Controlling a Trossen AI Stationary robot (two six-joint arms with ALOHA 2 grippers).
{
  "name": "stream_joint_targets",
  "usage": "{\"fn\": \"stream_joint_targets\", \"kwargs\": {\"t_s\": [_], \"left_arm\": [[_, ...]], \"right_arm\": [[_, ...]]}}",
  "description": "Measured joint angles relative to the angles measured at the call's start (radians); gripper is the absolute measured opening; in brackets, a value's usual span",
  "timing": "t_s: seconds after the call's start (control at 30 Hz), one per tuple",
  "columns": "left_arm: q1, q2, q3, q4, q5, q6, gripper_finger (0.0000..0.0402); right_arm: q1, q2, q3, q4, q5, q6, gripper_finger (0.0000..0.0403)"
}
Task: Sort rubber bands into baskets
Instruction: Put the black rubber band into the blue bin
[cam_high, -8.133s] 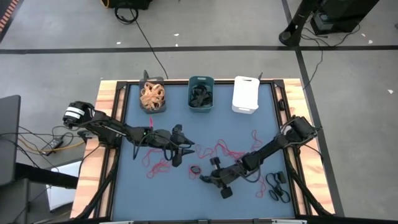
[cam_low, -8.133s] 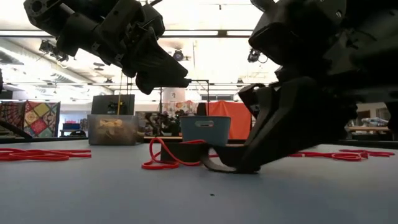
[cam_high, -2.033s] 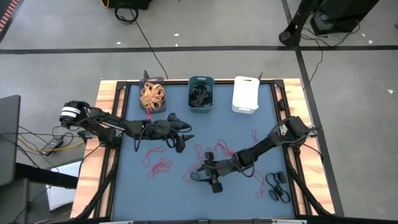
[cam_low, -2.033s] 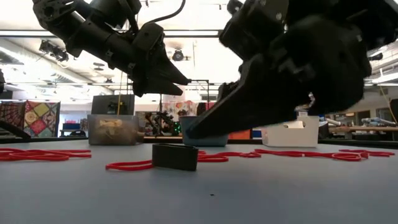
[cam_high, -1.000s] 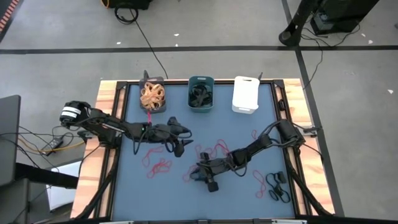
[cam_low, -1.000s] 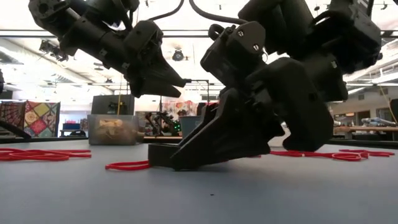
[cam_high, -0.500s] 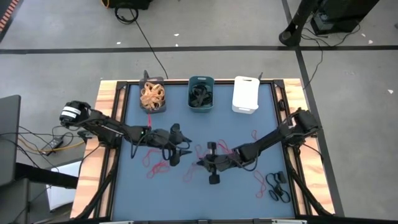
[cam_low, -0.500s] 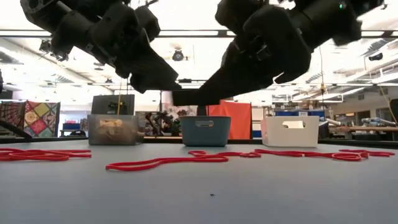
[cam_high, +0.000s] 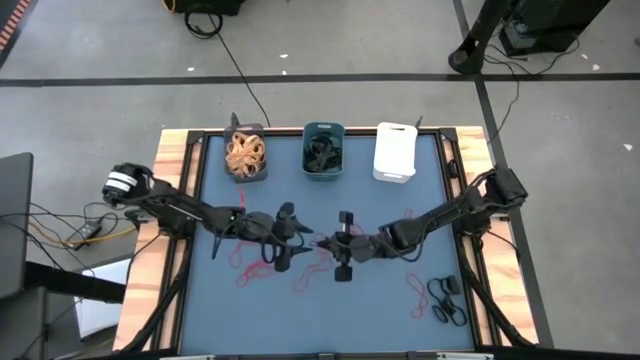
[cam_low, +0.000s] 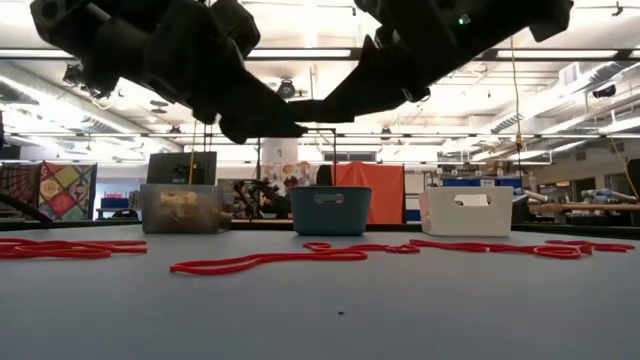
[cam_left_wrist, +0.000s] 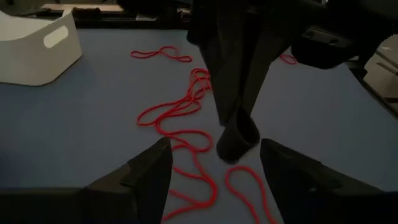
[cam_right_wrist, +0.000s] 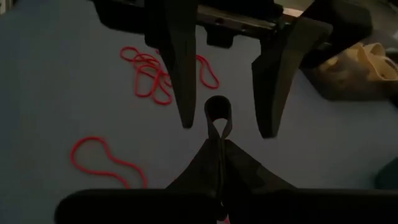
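Now that the right pincer has lifted, a black band is pinched
Left pincer gapes wide, ready to receive

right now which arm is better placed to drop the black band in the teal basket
Right: its hand is shut on the black band, lifted off the table; the left hand is open and empty. Teal basket.
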Motion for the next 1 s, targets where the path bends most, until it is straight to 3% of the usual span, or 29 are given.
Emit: {"fn": "stream_joint_targets", "kwargs": {"t_s": [0.43,0.67,0.93,1.0], "left_arm": [[0.0,0.042,0.001,0.135,0.001,0.079,0.0107],[0.001,0.041,0.001,0.102,0.014,0.076,0.0014],[0.005,0.039,0.001,0.102,-0.02,0.071,0.0013],[0.023,0.038,0.001,0.106,-0.023,0.071,0.0007]], "right_arm": [[-0.02,0.001,0.0,0.005,-0.019,0.006,0.0013],[-0.02,0.002,0.0,0.007,-0.015,0.017,0.0025],[-0.024,0.003,0.0,0.009,-0.006,0.035,0.0035],[-0.024,0.003,0.0,-0.005,0.056,0.046,0.0037]]}}
